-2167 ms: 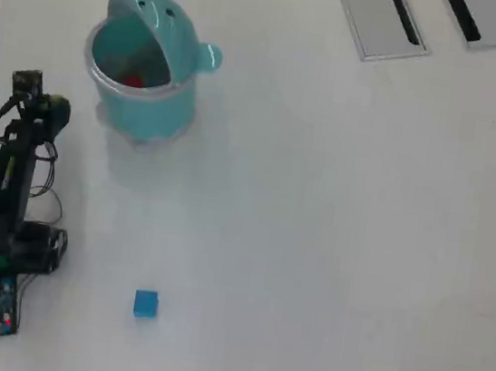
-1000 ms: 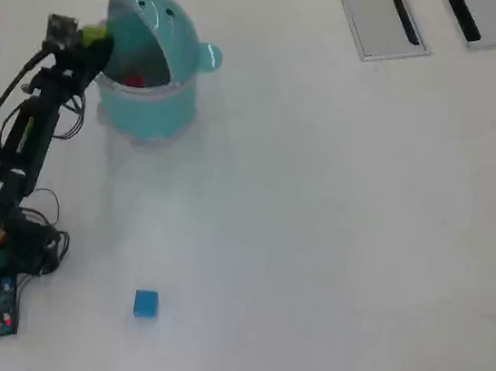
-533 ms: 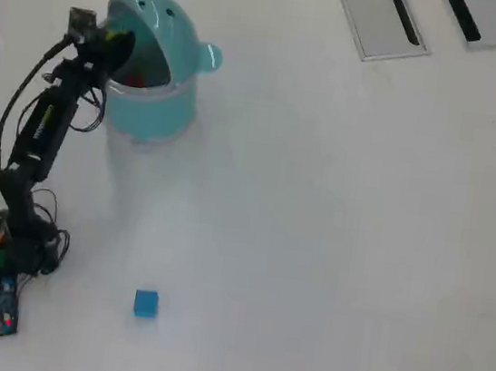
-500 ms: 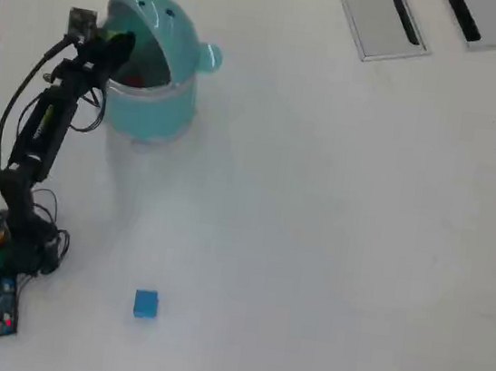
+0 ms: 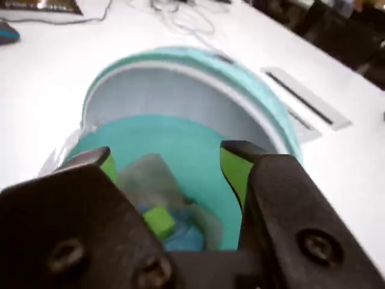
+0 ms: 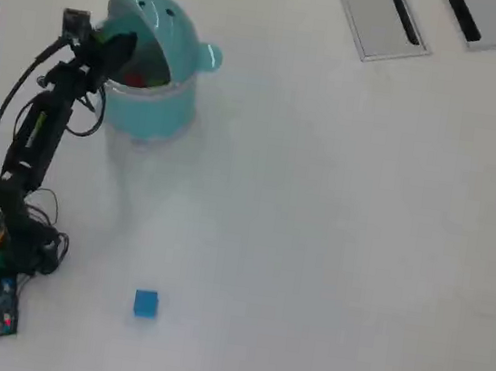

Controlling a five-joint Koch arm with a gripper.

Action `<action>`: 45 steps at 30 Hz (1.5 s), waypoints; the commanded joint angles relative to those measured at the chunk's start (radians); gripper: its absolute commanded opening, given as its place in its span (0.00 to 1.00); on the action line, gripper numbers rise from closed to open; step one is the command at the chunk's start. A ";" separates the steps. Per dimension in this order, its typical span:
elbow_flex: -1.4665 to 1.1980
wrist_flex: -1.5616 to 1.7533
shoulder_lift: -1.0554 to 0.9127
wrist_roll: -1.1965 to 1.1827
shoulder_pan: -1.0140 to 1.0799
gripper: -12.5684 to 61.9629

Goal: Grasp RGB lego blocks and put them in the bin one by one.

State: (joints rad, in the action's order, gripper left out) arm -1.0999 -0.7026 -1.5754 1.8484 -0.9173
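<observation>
In the wrist view the gripper (image 5: 165,165) fills the lower half of the picture, its two black jaws spread wide with green pads (image 5: 234,171) on their inner faces. Nothing sits between them. Through the gap lies the inside of the teal bin (image 5: 180,150), with its pale domed hood arching over the far side. At the bottom of the bin a small yellow-green block (image 5: 159,221) lies loose, below the jaws and apart from them; the bluish, glossy patch beside it may be a liner or a reflection — the blur makes it hard to tell. Beyond the bin, on the white table (image 5: 48,60), a grey panel (image 5: 307,99) with a dark slot runs toward the right edge.

In the overhead view the arm (image 6: 40,131) reaches up from its base at the lower left, and the gripper (image 6: 118,44) hangs over the left side of the bin's (image 6: 149,104) mouth. A bit of red — the red block (image 6: 135,80) — shows inside, under the hood. The blue block (image 6: 146,303) lies alone on the table (image 6: 333,233), well apart from the bin and just right of the arm's base. Two grey panels (image 6: 379,20) with black slots lie at the top right.
</observation>
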 commanded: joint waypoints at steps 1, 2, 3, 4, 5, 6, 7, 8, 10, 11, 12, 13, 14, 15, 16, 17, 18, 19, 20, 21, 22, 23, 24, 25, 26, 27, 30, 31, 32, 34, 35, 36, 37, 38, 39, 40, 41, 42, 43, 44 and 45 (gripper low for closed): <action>0.040 -0.005 -0.060 -0.020 0.020 0.60; 0.040 -0.011 -0.072 -0.020 0.038 0.60; 0.040 -0.025 -0.083 -0.020 0.057 0.60; 0.035 -0.035 -0.098 -0.020 0.080 0.60; 0.028 -0.044 -0.115 -0.020 0.106 0.60; 0.014 -0.051 -0.135 -0.020 0.130 0.60; -0.006 -0.055 -0.156 -0.018 0.153 0.60; -0.029 -0.061 -0.179 -0.020 0.176 0.60; -0.078 -0.095 -0.235 -0.021 0.224 0.60; -0.100 -0.120 -0.259 -0.023 0.236 0.60; -0.121 -0.132 -0.278 -0.025 0.249 0.60; -0.140 -0.132 -0.299 -0.035 0.268 0.60; -0.160 -0.132 -0.321 -0.038 0.293 0.60; -0.189 -0.130 -0.345 -0.044 0.316 0.60; -0.216 -0.129 -0.371 -0.048 0.341 0.60; -0.242 -0.127 -0.396 -0.055 0.367 0.60; -0.268 -0.121 -0.417 -0.069 0.390 0.60; -0.288 -0.120 -0.439 -0.086 0.410 0.60; -0.310 -0.118 -0.463 -0.091 0.431 0.60; -0.333 -0.118 -0.488 -0.091 0.457 0.60; -0.356 -0.118 -0.509 -0.092 0.477 0.60; -0.380 -0.117 -0.528 -0.092 0.489 0.60; -0.400 -0.118 -0.548 -0.092 0.499 0.60; -0.411 -0.124 -0.563 -0.092 0.514 0.60; -0.414 -0.138 -0.577 -0.100 0.538 0.61; -0.417 -0.161 -0.589 -0.124 0.569 0.62; -0.453 -0.216 -0.637 -0.192 0.635 0.62; -0.472 -0.219 -0.657 -0.196 0.643 0.62; -0.483 -0.225 -0.675 -0.198 0.664 0.62; -0.485 -0.258 -0.693 -0.198 0.741 0.62; -0.488 -0.265 -0.701 -0.198 0.796 0.62; -0.494 -0.262 -0.712 -0.196 0.854 0.62; -0.494 -0.265 -0.713 -0.193 0.890 0.62; -0.494 -0.265 -0.713 -0.187 0.913 0.62; -0.494 -0.270 -0.713 -0.183 0.925 0.62; -0.494 -0.279 -0.712 -0.173 0.946 0.62; -0.494 -0.299 -0.710 -0.153 0.976 0.62; -0.503 -0.314 -0.710 -0.146 1.008 0.62; -0.528 -0.314 -0.712 -0.146 1.029 0.62; -0.554 -0.313 -0.718 -0.144 1.049 0.62; -0.580 -0.313 -0.723 -0.140 1.069 0.62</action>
State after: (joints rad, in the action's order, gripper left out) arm -1.7012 -1.0201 -2.2826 1.7058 0.1289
